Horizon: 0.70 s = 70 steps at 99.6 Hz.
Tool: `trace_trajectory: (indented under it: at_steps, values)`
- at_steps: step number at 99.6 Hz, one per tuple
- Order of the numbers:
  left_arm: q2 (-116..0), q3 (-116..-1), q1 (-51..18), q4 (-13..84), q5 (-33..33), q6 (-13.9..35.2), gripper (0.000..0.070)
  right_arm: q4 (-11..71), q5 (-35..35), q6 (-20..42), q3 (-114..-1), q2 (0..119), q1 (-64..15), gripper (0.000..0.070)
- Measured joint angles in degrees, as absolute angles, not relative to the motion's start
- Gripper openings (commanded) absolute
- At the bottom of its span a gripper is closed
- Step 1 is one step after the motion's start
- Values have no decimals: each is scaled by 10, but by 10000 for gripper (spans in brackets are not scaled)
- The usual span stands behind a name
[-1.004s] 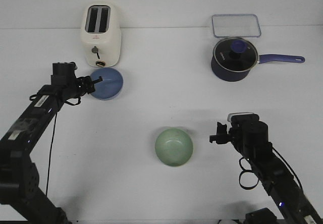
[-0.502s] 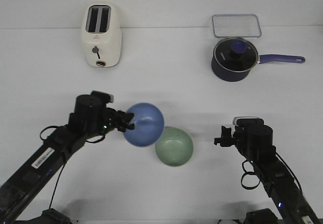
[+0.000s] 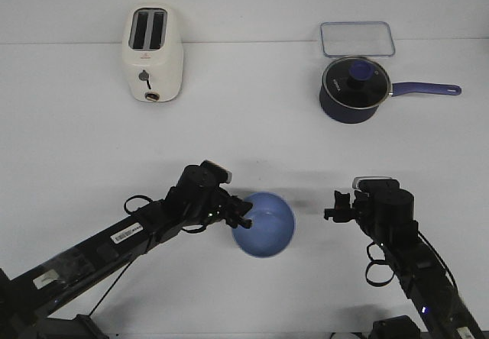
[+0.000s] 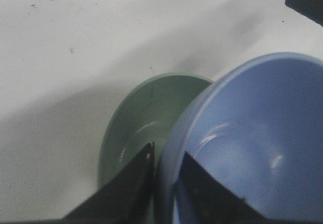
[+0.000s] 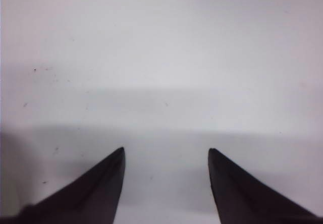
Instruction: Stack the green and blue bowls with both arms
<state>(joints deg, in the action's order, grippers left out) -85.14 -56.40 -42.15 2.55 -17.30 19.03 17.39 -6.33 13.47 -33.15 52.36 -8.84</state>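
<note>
My left gripper (image 3: pixel 243 218) is shut on the left rim of the periwinkle blue bowl (image 3: pixel 265 224) and holds it over the sage green bowl, which the blue bowl hides in the front view. In the left wrist view my left gripper (image 4: pixel 166 156) pinches the blue bowl's (image 4: pixel 252 143) rim, one finger inside and one outside, and the green bowl (image 4: pixel 146 118) lies just below and beside it. My right gripper (image 3: pixel 333 205) is open and empty to the right of the bowls; in the right wrist view the right gripper (image 5: pixel 166 153) sees mostly bare table.
A cream toaster (image 3: pixel 153 45) stands at the back left. A dark navy saucepan (image 3: pixel 353 88) with a glass lid and a clear plastic container (image 3: pixel 357 38) stand at the back right. The table (image 3: pixel 244 140) is white.
My left arm has carried the blue bowl from beside the toaster toward the front and right, to over the green bowl. The right arm has barely moved.
</note>
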Motion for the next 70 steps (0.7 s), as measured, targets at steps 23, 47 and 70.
trace_trajectory:
  at_steps: [23,47,70]
  values:
    - [-828,-567,-420,15,-176,190,382,173,-63,135,-331,523,-88,337]
    - [-692,-567,-337,88,-43,141,167,171,-63,131,-331,484,-88,200]
    - [-567,-549,-224,130,89,71,12,140,-47,107,-319,377,-88,0]
